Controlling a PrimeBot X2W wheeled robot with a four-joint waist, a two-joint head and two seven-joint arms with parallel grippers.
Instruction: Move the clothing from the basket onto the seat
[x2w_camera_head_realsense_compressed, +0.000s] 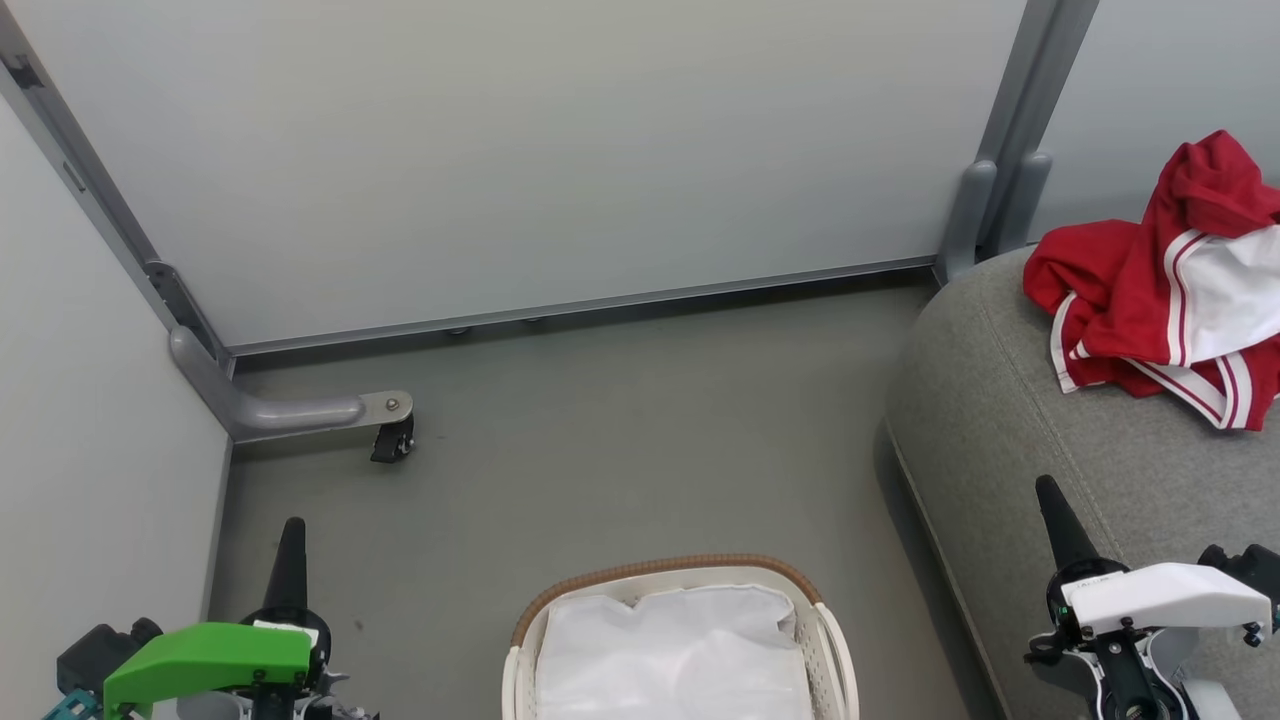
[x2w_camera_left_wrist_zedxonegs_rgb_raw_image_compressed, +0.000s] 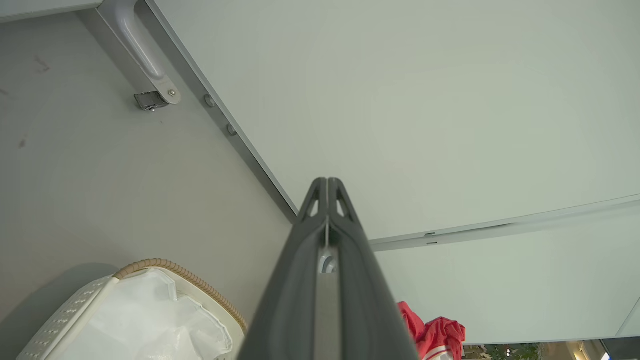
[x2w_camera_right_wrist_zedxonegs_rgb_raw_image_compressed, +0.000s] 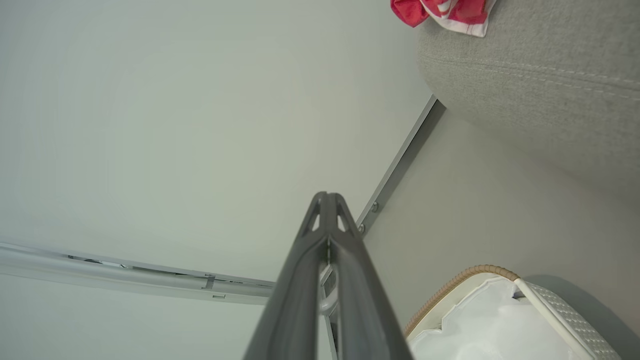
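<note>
- While both arms sit low at the bottom of the head view, the red clothing (x2w_camera_head_realsense_compressed: 1140, 280) lies heaped on the grey seat (x2w_camera_head_realsense_compressed: 1000, 430), up at 2 o'clock. It is well apart from the basket (x2w_camera_head_realsense_compressed: 680, 568) down at 6 o'clock.
- Basket check: a crumpled white liner (x2w_camera_head_realsense_compressed: 680, 650) inside, and no red in the part that shows. Its near end runs off the bottom edge, so I can't vouch for that bit. By my reading, the job looks done or very close to it.
- Left gripper (x2w_camera_head_realsense_compressed: 292, 540) at 8 o'clock: two dark fingers pressed together with nothing between them, pointing toward 12 above bare floor (x2w_camera_head_realsense_compressed: 600, 450). Its wrist view agrees, the tips meeting in one line.
- Right gripper (x2w_camera_head_realsense_compressed: 1052, 500) at 4 o'clock: same story, fingers together on nothing, poised over the seat's front edge.
- I'd guess both are held low and closed like this because nothing is left to carry.
- Edges: the seat's rounded corner bulges toward the basket from 3 o'clock, with a strip of floor between them. The heap sits back from that rounded edge, so a slide-off looks unlikely.
- Room: open floor from 9 round to 12, up to the pale wall panel (x2w_camera_head_realsense_compressed: 500, 150). One thing to mind is a grey bracket foot with a small black wheel (x2w_camera_head_realsense_compressed: 392, 440) at 10 o'clock, well apart from the left gripper.
</note>
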